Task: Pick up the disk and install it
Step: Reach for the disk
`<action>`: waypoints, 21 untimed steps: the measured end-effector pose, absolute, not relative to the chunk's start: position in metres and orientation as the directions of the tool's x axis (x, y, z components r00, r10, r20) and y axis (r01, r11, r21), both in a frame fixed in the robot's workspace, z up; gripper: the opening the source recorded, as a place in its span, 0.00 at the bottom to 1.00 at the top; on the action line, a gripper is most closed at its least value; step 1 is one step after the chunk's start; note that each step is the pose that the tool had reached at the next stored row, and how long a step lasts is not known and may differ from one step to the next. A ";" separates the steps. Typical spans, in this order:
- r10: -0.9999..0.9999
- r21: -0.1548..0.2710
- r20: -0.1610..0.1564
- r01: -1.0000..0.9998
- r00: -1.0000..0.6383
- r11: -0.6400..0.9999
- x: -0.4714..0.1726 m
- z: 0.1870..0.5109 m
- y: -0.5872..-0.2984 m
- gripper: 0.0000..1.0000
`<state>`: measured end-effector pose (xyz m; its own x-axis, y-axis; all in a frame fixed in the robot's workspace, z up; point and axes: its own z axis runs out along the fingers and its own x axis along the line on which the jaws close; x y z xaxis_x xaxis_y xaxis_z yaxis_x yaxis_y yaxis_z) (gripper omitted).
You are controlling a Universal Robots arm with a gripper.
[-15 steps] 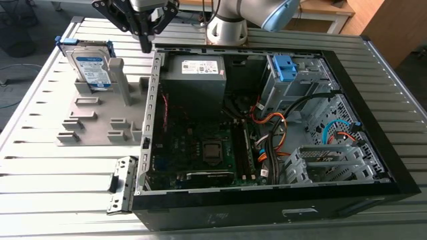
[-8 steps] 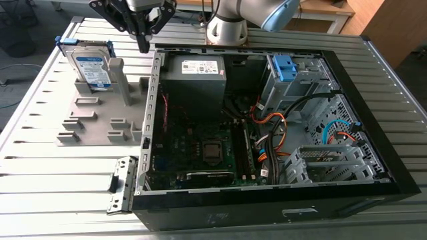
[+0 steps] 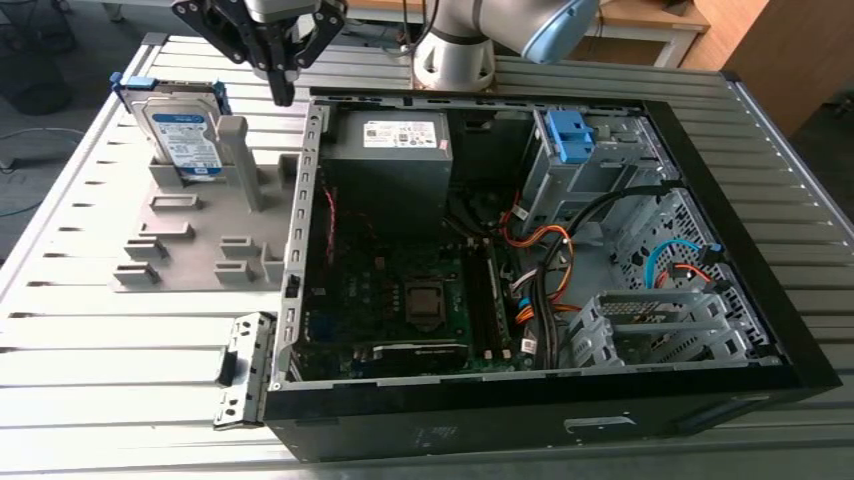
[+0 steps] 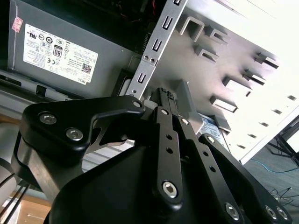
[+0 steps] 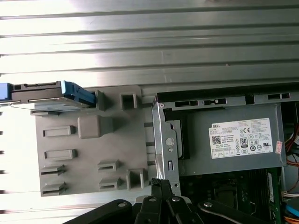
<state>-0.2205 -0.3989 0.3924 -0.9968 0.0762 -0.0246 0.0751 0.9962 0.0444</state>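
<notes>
The disk (image 3: 183, 135) is a silver drive with a white-and-blue label in a blue frame. It stands on edge in a slot of the grey holder plate (image 3: 187, 250) at the exterior view's left. In the first wrist view the disk (image 5: 51, 96) is seen edge-on at the plate's far corner. My gripper (image 3: 283, 92) hangs above the gap between the holder plate and the computer case, to the right of the disk and apart from it. Its fingers (image 5: 161, 189) are shut together with nothing between them, as the second wrist view also shows for the gripper (image 4: 163, 95).
An open computer case (image 3: 747, 330) lies on the slatted metal table (image 3: 107, 350). Inside are a grey power supply (image 3: 387, 160) with a white label, a motherboard (image 3: 400, 290), cables and a drive cage with a bare blue bracket (image 3: 571, 135). The arm's base (image 3: 461, 50) stands behind the case.
</notes>
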 end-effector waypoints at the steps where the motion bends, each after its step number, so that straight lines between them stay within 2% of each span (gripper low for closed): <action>1: 0.076 0.044 -0.025 0.075 -0.997 0.996 -0.221 0.392 -0.399 0.11; 21: 0.076 0.044 -0.025 0.075 -0.997 0.996 -0.230 0.392 -0.399 0.11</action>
<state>-0.2300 -0.3989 0.3921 -0.9968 0.0762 -0.0245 0.0750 0.9962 0.0443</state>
